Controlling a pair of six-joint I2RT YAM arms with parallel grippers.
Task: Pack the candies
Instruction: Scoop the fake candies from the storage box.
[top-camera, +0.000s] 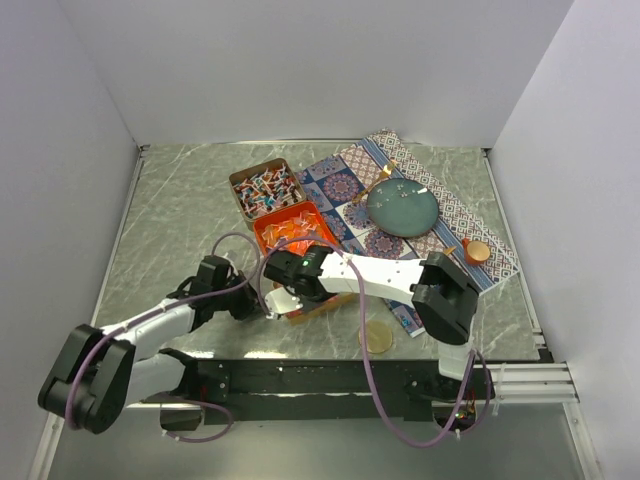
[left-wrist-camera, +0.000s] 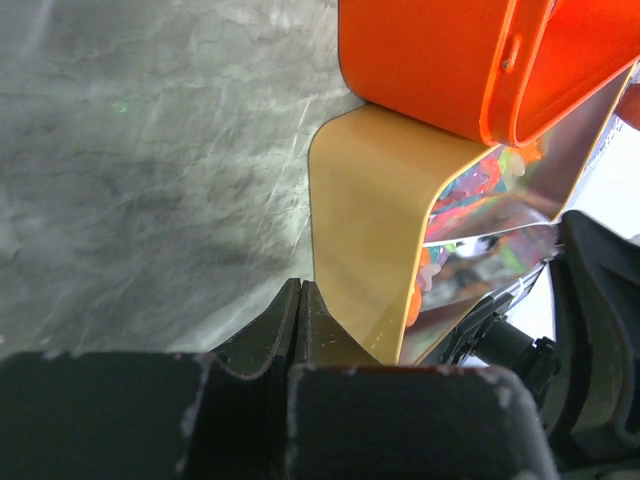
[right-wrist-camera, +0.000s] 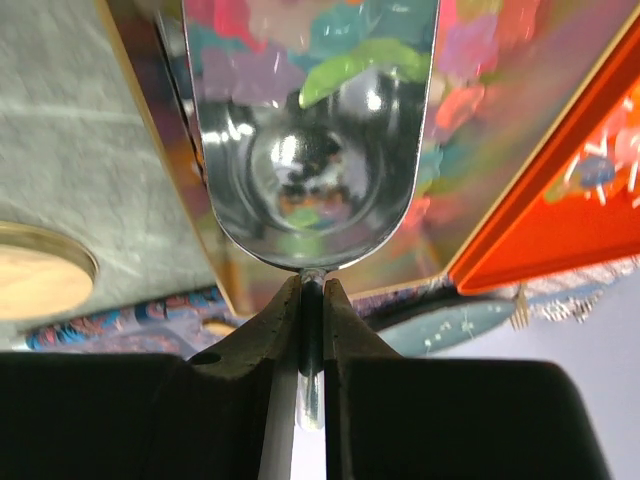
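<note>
Left arm stretched low across the table (top-camera: 170, 220). My left gripper (left-wrist-camera: 302, 292) is fully closed on nothing, its fingertips just beside the wall of the gold tin (left-wrist-camera: 360, 230). Right arm folded back toward centre, wrist pitched down. My right gripper (right-wrist-camera: 312, 287) clamps the metal scoop (right-wrist-camera: 310, 170) by its handle, bowl pointing into that tin. The candies (right-wrist-camera: 350, 60) lie inside it: pink, green and yellow jellies, blurred.

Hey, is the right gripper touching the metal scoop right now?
Touching. The right wrist view shows the right gripper with its jaws closed on the thin handle of the scoop, no gap either side.
</note>
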